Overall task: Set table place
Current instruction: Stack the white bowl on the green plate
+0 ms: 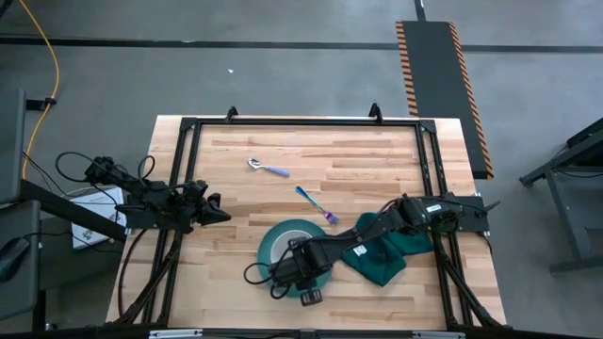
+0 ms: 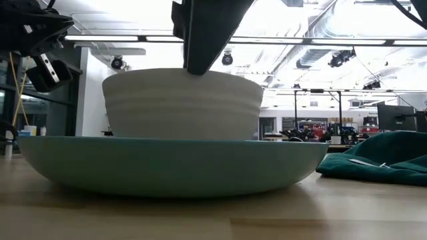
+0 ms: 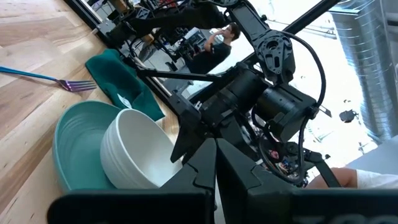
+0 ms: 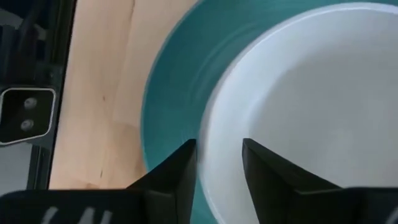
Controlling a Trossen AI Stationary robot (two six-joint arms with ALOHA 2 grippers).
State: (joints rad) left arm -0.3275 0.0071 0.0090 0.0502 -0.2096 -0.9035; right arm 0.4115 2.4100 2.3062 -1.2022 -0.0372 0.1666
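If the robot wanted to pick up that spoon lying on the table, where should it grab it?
Probably the blue-purple handle of the spoon, from straight above. It lies flat and alone on the table, so the fingers could close across its narrow width, clear of the fork.

Bowl (image 1: pixel 280 250) mostly covered from above by right arm; only a sliver seen. Bowl rim cut off in right wrist view, plate (image 4: pixel 171 74) blurred there. Right gripper (image 4: pixel 219 163) tips in frame. Cloth (image 2: pixel 383 157) cropped at low view edge. Left gripper (image 1: pixel 213 209) fingers shut.
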